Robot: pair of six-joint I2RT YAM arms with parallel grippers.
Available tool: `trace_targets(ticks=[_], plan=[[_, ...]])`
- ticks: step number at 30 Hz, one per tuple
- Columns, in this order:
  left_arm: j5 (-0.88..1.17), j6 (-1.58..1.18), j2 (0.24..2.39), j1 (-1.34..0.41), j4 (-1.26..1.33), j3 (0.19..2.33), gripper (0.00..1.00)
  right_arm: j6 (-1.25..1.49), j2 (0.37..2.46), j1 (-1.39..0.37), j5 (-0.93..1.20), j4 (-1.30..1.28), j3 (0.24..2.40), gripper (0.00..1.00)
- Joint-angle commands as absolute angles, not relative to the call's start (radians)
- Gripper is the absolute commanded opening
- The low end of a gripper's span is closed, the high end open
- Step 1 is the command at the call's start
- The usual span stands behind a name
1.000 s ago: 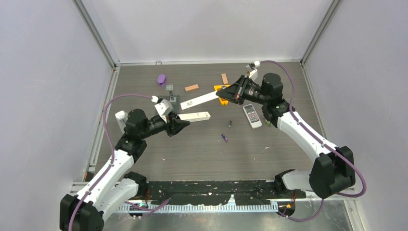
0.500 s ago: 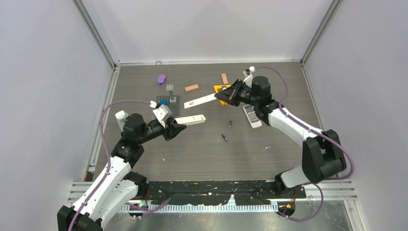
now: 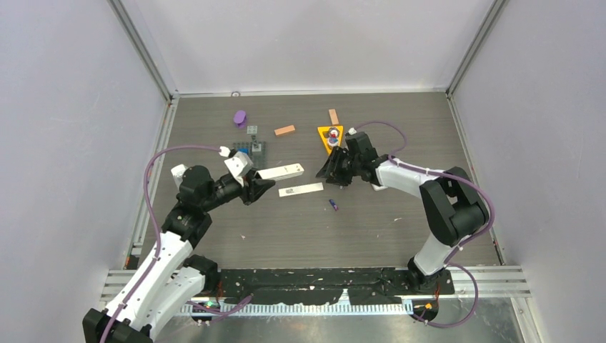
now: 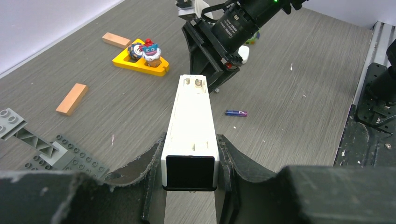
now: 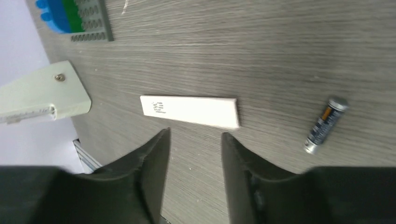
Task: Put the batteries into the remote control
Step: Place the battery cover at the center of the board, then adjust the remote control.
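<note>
Left gripper (image 4: 190,156): I clench the remote (image 4: 191,107), compartment up.
Right gripper (image 5: 194,137): my jaws parted, empty, above the cover (image 5: 189,112).
Battery (image 4: 236,113): loose beside the remote's far end.
Grab: by one end, square.

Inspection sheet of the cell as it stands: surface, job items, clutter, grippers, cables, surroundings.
Surface: grey wood-grain table, a few white specks.
Job's things: white remote, battery bay open, no battery visible inside; its cover flat on the table; blue-purple battery loose nearby.
Clutter: yellow wedge carrying small toys; orange blocks; purple piece; grey brick plates.
Grippers: left gripper shut on the remote; right gripper open, empty, by the cover.
Cables: purple cables loop off both wrists; no snag seen.
Surroundings: pale walls; black tape along the near edge.
</note>
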State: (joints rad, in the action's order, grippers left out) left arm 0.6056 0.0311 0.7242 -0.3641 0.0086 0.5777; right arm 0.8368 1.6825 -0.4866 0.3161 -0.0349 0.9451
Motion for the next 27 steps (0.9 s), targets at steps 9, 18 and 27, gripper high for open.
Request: trace_targets(ticks=[9,18,27], plan=[[0.815,0.075,0.753,-0.360,-0.051,0.770,0.00,0.662,1.448,-0.439,0.587,-0.056,1.032,0.79],[1.086,0.006,0.787,-0.360,0.054,0.800,0.00,0.752,1.302,-0.411,0.917,0.262,1.075,0.84],[1.206,0.024,0.768,-0.361,0.106,0.810,0.00,0.749,1.304,-0.481,1.261,0.387,1.097,0.89]])
